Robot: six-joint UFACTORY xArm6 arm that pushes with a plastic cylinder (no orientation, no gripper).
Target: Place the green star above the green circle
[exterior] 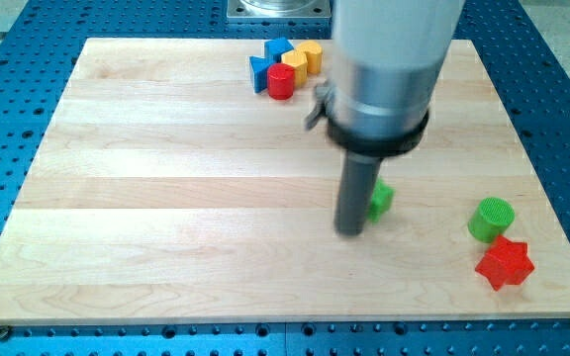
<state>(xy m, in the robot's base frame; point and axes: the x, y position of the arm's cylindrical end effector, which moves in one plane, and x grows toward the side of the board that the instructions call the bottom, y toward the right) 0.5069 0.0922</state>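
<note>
The green star (380, 200) lies right of the board's middle, mostly hidden behind my rod. My tip (350, 231) rests on the board just left of and slightly below the star, touching or nearly touching it. The green circle (491, 219), a short cylinder, stands near the view's right edge, well to the right of the star. A red star (505, 263) sits just below the green circle, touching it.
A cluster at the view's top holds a blue block (262, 72), another blue block (279, 47), a red cylinder (281, 81) and yellow blocks (304, 59). The wooden board (166, 198) lies on a blue perforated table.
</note>
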